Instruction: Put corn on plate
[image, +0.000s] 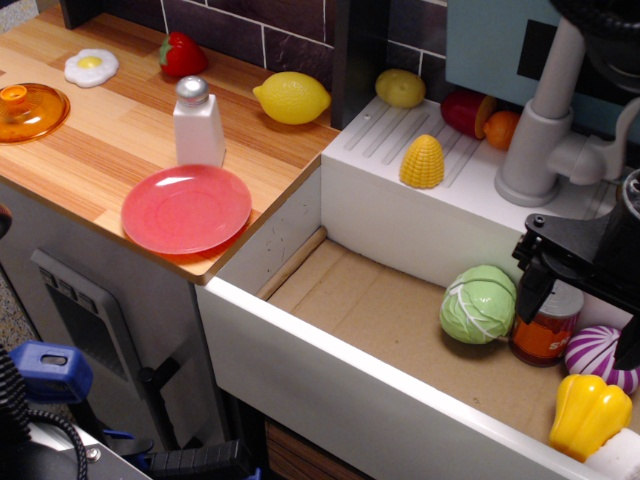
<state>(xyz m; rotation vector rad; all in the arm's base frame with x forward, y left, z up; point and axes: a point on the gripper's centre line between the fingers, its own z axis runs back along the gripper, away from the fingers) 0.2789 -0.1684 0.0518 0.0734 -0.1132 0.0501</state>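
Observation:
The corn, a small yellow bumpy cone, stands upright on the white ribbed drainboard behind the sink. The red-pink plate lies empty on the wooden counter near its front corner, to the left of the sink. My black gripper hangs at the right edge over the sink, above a can. Its fingers are spread apart and hold nothing. It is well to the right of and below the corn, and far from the plate.
A white shaker stands just behind the plate. A lemon, strawberry, fried egg and orange lid lie on the counter. The sink holds a cabbage, purple onion and yellow pepper. The faucet rises right of the corn.

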